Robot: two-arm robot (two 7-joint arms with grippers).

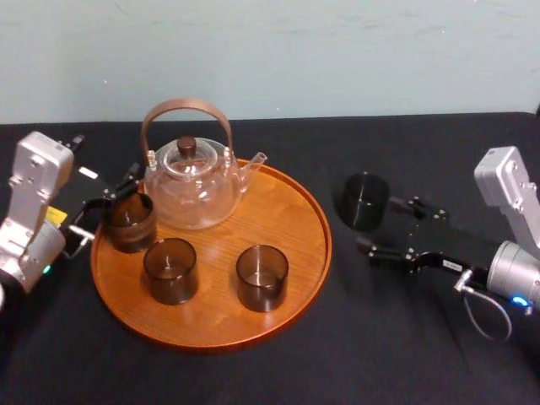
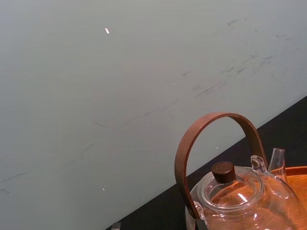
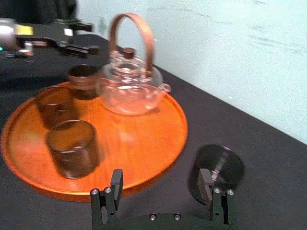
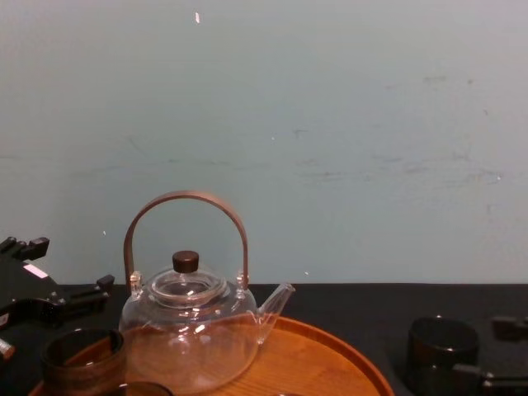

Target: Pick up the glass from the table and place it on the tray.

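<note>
The small smoky dark-grey glass tumbler (image 1: 364,201) sits on the black table (image 1: 380,337), just right of the big round orange-brown wooden tray (image 1: 287,211). The right gripper (image 1: 377,224) is right next to it, jaws spread wide. The wrist view shows the glass lined up with one finger (image 3: 211,184), not the gap, so pushing in could knock it over. The left gripper (image 1: 110,202) is idle and open by the brown-banded tumbler (image 1: 128,221).

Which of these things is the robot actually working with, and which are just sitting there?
In the job: the glass, standing on the table; the tray beside it; the right gripper, open near the glass.
Just there: the teapot, the banded tumbler and two plain tumblers, all on the tray; the left gripper, open by the tray's left edge.
</note>
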